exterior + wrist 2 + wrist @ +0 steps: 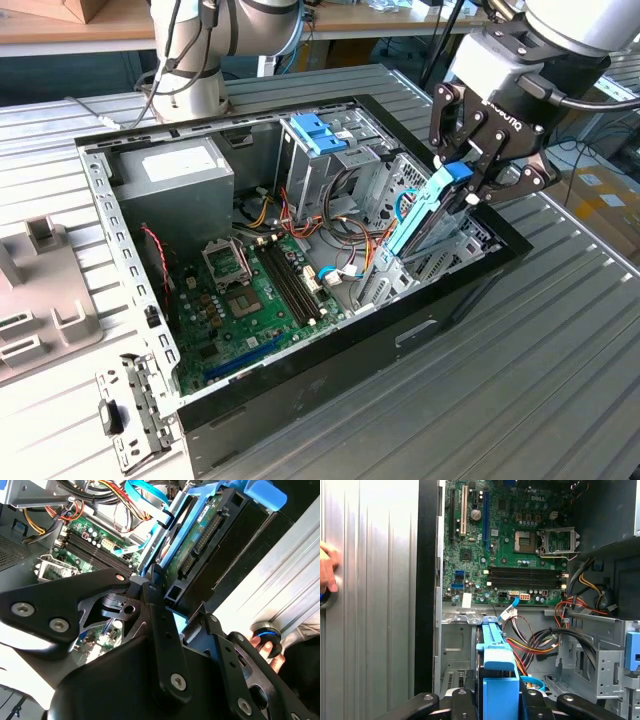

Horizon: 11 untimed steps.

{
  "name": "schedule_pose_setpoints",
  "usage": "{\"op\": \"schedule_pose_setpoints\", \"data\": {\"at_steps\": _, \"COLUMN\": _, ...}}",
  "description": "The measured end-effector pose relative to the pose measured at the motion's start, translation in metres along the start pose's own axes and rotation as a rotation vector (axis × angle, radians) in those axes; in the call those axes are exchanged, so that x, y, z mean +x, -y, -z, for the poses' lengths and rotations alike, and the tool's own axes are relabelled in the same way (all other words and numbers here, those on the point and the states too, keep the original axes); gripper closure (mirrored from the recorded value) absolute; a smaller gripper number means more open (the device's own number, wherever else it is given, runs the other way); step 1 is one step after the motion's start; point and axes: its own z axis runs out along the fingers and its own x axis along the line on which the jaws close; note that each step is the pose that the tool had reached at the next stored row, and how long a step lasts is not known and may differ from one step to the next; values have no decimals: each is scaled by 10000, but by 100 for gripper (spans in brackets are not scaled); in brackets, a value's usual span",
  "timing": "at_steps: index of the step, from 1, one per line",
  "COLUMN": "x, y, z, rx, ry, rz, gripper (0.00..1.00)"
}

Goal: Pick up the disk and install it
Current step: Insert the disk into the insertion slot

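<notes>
The hand (pixel 468 190) is clamped on the upper end of the disk (pixel 425 215), holding it tilted on edge with a blue side rail facing out. Its lower end dips among the metal drive bays at the exterior view's right end of the open computer case (pixel 300 385). The green motherboard (pixel 250 300) lies beside the bays. The case sits on a ribbed metal surface (pixel 560 380), where a person's fingers (pixel 326 567) rest in the first wrist view

The disk (pixel 425 215) wears smooth blue plastic rails in the matt black end effector (pixel 468 185); beneath it, the table (pixel 560 350) is ribbed, brushed metal.
</notes>
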Motion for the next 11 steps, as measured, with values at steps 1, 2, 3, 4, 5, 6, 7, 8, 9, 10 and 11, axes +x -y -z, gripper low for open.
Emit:
{"op": "schedule_pose_setpoints", "data": {"at_steps": 1, "x": 0, "y": 0, "z": 0, "rx": 0, "ry": 0, "rz": 0, "gripper": 62}}
{"op": "schedule_pose_setpoints", "data": {"at_steps": 2, "x": 0, "y": 0, "z": 0, "rx": -1, "ry": 1, "rz": 0, "gripper": 62}}
{"op": "schedule_pose_setpoints", "data": {"at_steps": 3, "x": 0, "y": 0, "z": -1, "rx": 0, "ry": 3, "rz": 0, "gripper": 62}}
{"op": "schedule_pose_setpoints", "data": {"at_steps": 4, "x": 0, "y": 0, "z": -1, "rx": -1, "ry": 1, "rz": 0, "gripper": 55}}
{"op": "schedule_pose_setpoints", "data": {"at_steps": 5, "x": 0, "y": 0, "z": -1, "rx": 0, "ry": 3, "rz": 0, "gripper": 55}}
{"op": "schedule_pose_setpoints", "data": {"at_steps": 6, "x": 0, "y": 0, "z": -1, "rx": 0, "ry": 2, "rz": 0, "gripper": 55}}
{"op": "schedule_pose_setpoints", "data": {"at_steps": 7, "x": 0, "y": 0, "z": -1, "rx": 0, "ry": 2, "rz": 0, "gripper": 55}}
{"op": "schedule_pose_setpoints", "data": {"at_steps": 8, "x": 0, "y": 0, "z": -1, "rx": 0, "ry": 2, "rz": 0, "gripper": 55}}
{"op": "schedule_pose_setpoints", "data": {"at_steps": 9, "x": 0, "y": 0, "z": -2, "rx": 0, "ry": 2, "rz": 0, "gripper": 55}}
{"op": "schedule_pose_setpoints", "data": {"at_steps": 10, "x": 0, "y": 0, "z": -2, "rx": -1, "ry": 2, "rz": 0, "gripper": 56}}
{"op": "schedule_pose_setpoints", "data": {"at_steps": 11, "x": 0, "y": 0, "z": -2, "rx": -1, "ry": 2, "rz": 0, "gripper": 64}}
